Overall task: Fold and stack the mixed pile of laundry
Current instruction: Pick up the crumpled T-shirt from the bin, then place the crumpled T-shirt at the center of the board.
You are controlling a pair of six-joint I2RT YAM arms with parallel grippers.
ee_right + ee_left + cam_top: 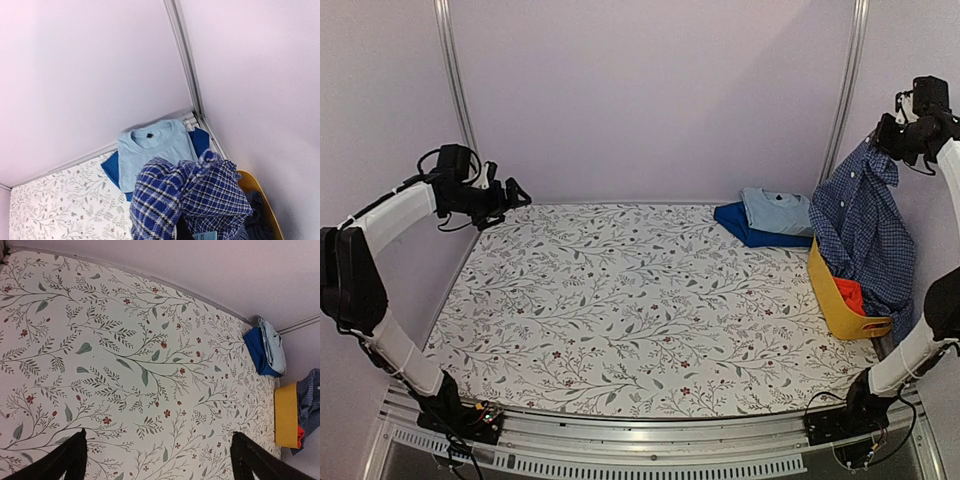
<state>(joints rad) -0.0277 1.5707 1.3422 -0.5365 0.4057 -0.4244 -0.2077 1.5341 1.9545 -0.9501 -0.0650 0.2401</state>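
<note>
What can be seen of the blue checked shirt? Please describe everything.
The blue checked shirt is soft cloth in a small blue-and-white check, with a button front. It hangs crumpled from the shut right gripper, high on the right. Its lower part drapes into the yellow basket, beside a red-orange cloth.

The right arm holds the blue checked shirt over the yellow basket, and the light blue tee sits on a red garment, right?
Not red: the light blue tee sits on a royal blue garment, per the top external view. The right gripper does hold the blue checked shirt.
</note>
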